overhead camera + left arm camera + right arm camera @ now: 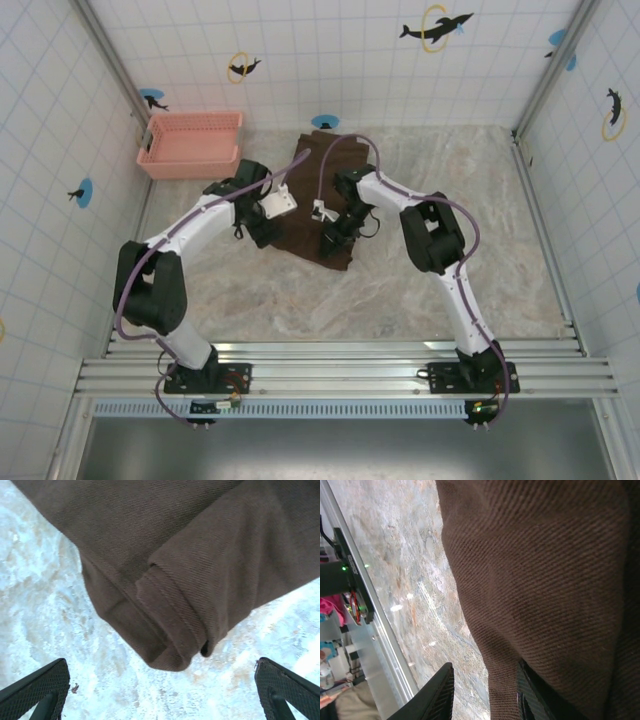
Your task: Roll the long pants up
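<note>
Rolling stage, by judgement: dark brown soft fabric long pants (210,555), near end curled. Left gripper (161,670) jaws released; right gripper (485,672) jaws parted astride the cloth edge. Next: both clench, roll onward.

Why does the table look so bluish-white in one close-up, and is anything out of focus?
Left wrist view: the table is washed out, likely overexposed, to pale blue-white, yet the long pants weave stays crisp. Right wrist view: cloth sharp, small glints on the table, clutter at the left edge soft. Top view: evenly lit, sharp, side walls leaning outward.
</note>
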Robot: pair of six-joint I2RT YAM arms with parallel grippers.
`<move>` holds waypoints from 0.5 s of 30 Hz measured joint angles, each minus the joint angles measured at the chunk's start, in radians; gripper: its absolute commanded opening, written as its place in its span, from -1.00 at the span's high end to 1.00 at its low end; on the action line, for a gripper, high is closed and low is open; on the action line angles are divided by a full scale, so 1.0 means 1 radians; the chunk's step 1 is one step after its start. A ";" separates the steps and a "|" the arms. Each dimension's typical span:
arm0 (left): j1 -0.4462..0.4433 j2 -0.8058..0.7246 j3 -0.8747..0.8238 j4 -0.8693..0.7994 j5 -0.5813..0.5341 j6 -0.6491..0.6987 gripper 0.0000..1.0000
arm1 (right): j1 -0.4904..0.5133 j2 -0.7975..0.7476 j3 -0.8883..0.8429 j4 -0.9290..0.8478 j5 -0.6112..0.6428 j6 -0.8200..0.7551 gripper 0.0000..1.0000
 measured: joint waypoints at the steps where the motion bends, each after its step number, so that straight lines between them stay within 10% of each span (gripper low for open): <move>1: 0.001 0.007 0.003 0.008 -0.011 -0.002 -0.95 | -0.004 0.000 -0.004 0.002 -0.006 0.002 0.24; 15: -0.086 0.132 0.230 0.019 0.121 -0.105 -0.95 | -0.012 0.000 -0.008 0.004 -0.016 0.019 0.23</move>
